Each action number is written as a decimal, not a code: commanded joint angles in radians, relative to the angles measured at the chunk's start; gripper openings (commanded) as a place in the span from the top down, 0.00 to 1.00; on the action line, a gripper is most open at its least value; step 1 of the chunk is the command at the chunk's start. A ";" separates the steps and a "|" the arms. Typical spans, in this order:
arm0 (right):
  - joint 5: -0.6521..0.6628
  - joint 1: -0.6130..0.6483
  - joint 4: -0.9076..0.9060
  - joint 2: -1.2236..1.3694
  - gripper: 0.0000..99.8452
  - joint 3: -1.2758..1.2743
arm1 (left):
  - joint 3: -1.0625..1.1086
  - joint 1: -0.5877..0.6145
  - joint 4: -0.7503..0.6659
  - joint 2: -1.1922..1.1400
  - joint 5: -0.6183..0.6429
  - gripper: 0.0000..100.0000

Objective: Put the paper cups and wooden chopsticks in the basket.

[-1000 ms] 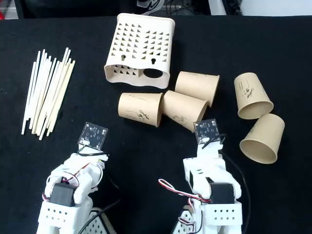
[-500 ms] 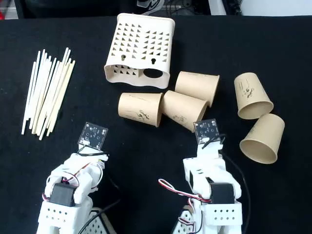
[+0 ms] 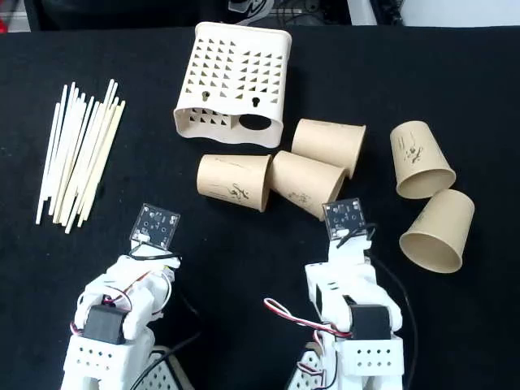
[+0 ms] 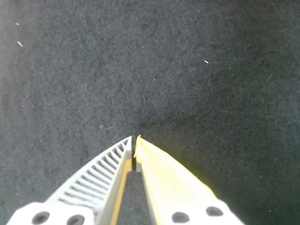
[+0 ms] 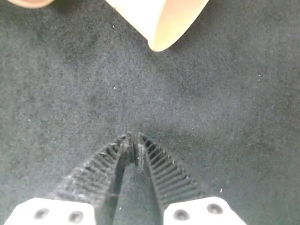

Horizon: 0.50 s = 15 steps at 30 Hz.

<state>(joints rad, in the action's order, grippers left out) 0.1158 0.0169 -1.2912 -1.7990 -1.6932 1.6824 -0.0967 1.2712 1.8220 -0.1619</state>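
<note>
Lying on its side, the basket (image 3: 233,81) is sitting near the worktop's (image 3: 455,73) far edge, with 5 paper cups (image 3: 307,185) tipped over in front of it and toward the right edge. The wooden chopsticks (image 3: 80,158) are lying bundled by the left edge, while the left gripper (image 4: 135,140) and right gripper (image 5: 134,140) are hanging clenched tip to tip near the front edge

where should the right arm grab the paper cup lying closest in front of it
Probably by the rim of its mouth. The paper cup lies on its side with the open mouth facing the right gripper. Coming straight from the arm's side, one finger can go inside and one over the upper wall. Two other cups crowd its closed end.
</note>
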 commanded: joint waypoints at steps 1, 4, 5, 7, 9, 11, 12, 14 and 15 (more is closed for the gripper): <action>0.005 -0.015 -0.005 -0.074 0.99 0.008 | 0.018 -0.005 0.003 0.003 -0.003 0.97; 0.005 -0.015 -0.005 -0.074 0.99 0.008 | 0.018 -0.005 0.003 0.003 -0.003 0.97; 0.005 -0.014 -0.005 -0.074 0.99 0.008 | 0.018 -0.005 0.003 0.003 -0.003 0.97; 0.003 -0.014 -0.005 -0.074 0.99 0.008 | 0.018 -0.005 0.003 0.003 -0.003 0.97; 0.003 -0.014 -0.005 -0.074 0.99 0.008 | 0.018 -0.005 0.003 0.003 -0.003 0.97; 0.002 -0.014 -0.002 -0.074 0.99 0.008 | 0.018 -0.007 0.003 0.003 -0.003 0.97; 0.002 -0.014 -0.002 -0.074 0.99 0.008 | 0.018 -0.007 0.003 0.003 -0.003 0.97; 0.002 -0.014 -0.003 -0.074 0.99 0.008 | 0.018 -0.012 0.003 0.003 -0.003 0.97; 0.002 -0.014 -0.003 -0.074 0.99 0.008 | 0.018 -0.012 0.003 0.003 -0.003 0.97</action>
<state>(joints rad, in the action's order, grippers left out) 0.1158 0.0169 -1.2912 -1.7990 -1.6932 1.6824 -0.0967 1.2712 1.8220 -0.1619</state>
